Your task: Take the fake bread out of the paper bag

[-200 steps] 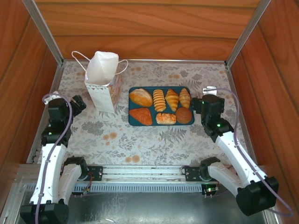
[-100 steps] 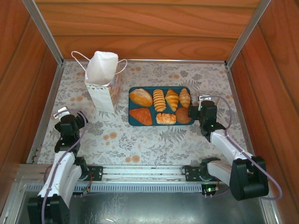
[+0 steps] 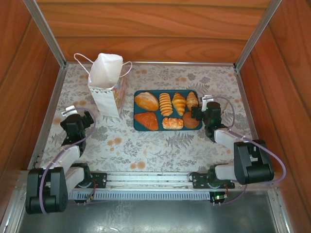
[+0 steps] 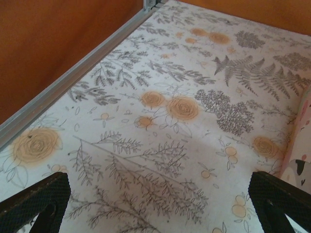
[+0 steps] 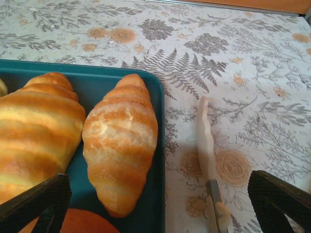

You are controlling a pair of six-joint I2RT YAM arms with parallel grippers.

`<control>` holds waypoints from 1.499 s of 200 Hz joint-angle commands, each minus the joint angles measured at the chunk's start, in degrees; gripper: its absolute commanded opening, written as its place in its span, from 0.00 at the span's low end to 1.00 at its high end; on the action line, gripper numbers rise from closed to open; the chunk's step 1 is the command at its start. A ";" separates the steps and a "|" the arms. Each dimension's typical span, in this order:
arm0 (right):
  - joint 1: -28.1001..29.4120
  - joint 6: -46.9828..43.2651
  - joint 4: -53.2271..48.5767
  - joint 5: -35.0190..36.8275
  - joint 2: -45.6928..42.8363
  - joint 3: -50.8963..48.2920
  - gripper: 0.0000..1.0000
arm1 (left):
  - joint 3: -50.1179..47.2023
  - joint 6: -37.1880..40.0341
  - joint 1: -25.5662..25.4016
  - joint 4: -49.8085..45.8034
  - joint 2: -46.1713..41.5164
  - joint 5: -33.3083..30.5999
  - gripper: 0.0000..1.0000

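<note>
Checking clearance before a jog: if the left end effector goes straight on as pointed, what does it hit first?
Likely the flowered tablecloth, just ahead and below; depth is unclear. The paper bag sits off to the right, outside that line.

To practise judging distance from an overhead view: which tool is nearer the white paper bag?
Left. The left tool is just off the near-left side of the paper bag, not touching it. The right tool is far across, at the right end of the tray.
</note>
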 commanded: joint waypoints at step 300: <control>-8.13 4.23 14.32 -7.28 10.99 1.16 1.00 | 8.65 10.02 -2.17 27.86 30.77 4.25 1.00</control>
